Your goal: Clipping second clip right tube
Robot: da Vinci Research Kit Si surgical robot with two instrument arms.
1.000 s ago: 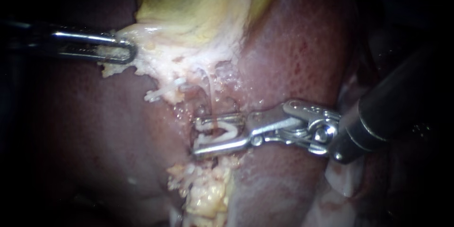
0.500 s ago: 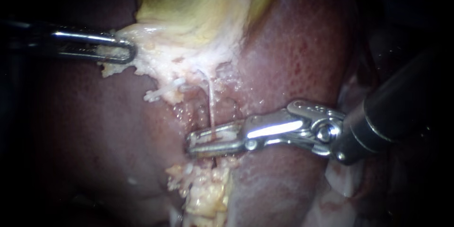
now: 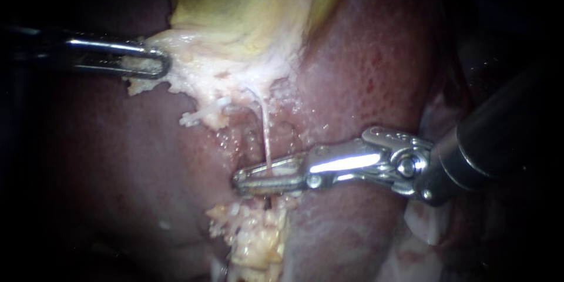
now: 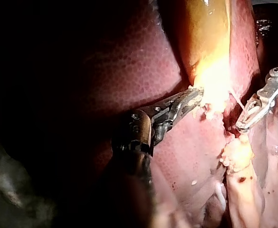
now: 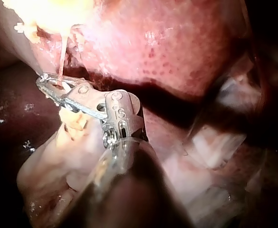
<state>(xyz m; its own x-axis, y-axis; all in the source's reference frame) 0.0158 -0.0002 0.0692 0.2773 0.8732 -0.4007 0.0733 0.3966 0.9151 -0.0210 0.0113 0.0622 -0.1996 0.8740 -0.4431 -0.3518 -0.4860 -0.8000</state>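
A thin pale tube (image 3: 264,126) runs down from the whitish base of the yellow gallbladder (image 3: 247,6) between the liver's lobes. My right instrument (image 3: 239,180) comes in from the right, its jaws closed across the tube's lower end with a pale clip (image 3: 283,170) squeezed between them. The right wrist view shows the same grip, the right instrument (image 5: 44,81) shut around the tube (image 5: 62,59). My left instrument (image 3: 160,64) is shut on the pale fringe of gallbladder tissue at the left, and the left wrist view also shows the left instrument (image 4: 196,93) holding it.
Red-brown liver (image 3: 376,64) rises on the right of the tube, darker liver (image 3: 117,158) on the left. A lump of yellowish fatty tissue (image 3: 252,241) lies just below the right jaws. Pale folds (image 5: 215,142) lie beside the right shaft.
The right jaws stood open around the tube with a white clip showing; they have closed on it, flattening the clip. The left instrument has held still.
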